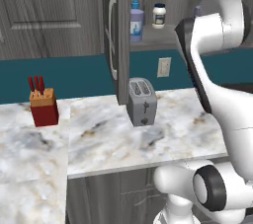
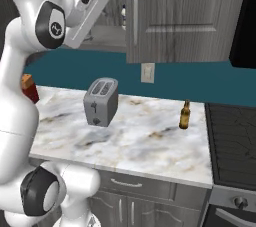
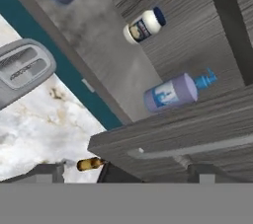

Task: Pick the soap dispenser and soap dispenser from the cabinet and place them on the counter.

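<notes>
Hand view shows both soap dispensers (image 3: 170,93).

No legible text on the soap dispensers' (image 3: 170,93) labels

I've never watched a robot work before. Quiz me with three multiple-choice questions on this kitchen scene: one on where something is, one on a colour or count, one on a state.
1. Where does the small white jar stand?
A. on the cabinet shelf
B. on the counter
C. on the toaster

2. What colour are the pump tops of the soap dispensers?
A. red
B. blue
C. green

3. How is the gripper now?
A. shut on a bottle
B. shut, empty
C. open, empty

Answers: 1 A, the jar sits between the two dispensers on the shelf. 2 B, both pumps show blue. 3 C, the fingertips stand wide apart in the hand view with nothing between them.
</notes>
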